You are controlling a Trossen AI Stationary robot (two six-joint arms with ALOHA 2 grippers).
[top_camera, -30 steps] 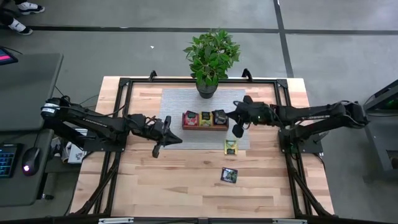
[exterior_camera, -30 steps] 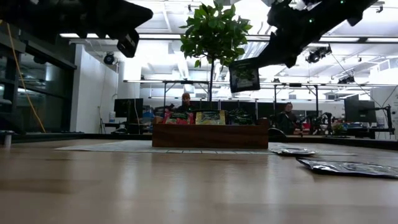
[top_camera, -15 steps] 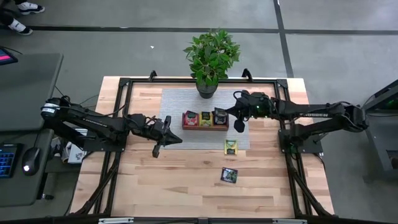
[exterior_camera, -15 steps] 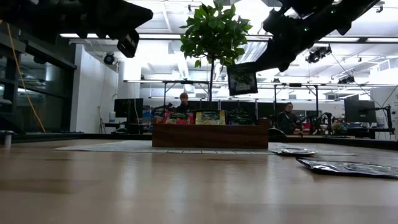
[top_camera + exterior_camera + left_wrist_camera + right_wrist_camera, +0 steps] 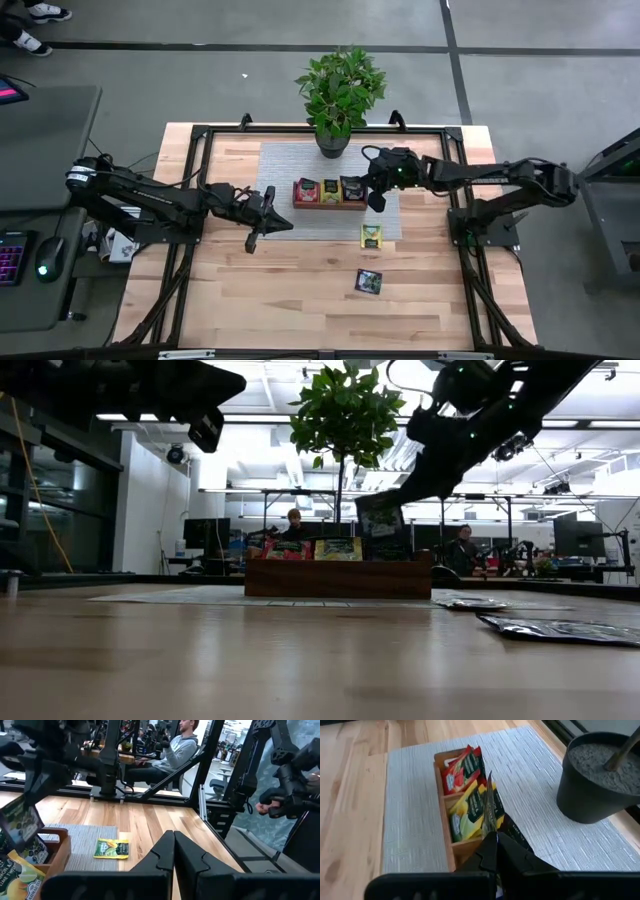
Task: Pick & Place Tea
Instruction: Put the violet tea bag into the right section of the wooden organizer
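Observation:
A brown wooden tray [image 5: 329,204] stands on a grey mat [image 5: 278,168]. Red [image 5: 461,767], yellow-green [image 5: 466,811] and dark sachets [image 5: 516,834] stand in its three compartments. My right gripper [image 5: 379,190] hovers over the tray's right end, shut on a dark sachet [image 5: 382,526]. Two more sachets lie flat: a yellow-green one [image 5: 371,235] on the mat's near right corner and a dark one [image 5: 368,281] on the bare wood. My left gripper [image 5: 253,238] is shut and waits left of the tray. My right gripper pinches the dark sachet by its upper edge [image 5: 489,829] between the two fingers, coming from above and from the table's right. The sachet hangs upright below the fingers. In the low view its lower edge [image 5: 385,557] reaches the tray's top rim over the right compartment.
A potted plant [image 5: 336,95] stands on the mat's far edge, just behind the tray. A black metal frame [image 5: 200,140] runs round the table. Bare wood lies on the near half. People sit at desks in the room beyond.
My right gripper has carried the dark sachet toward the table's left and down, from above the mat's right side to the tray's right compartment. The sachet has dropped from well above the tray to its rim. The left arm has kept still.

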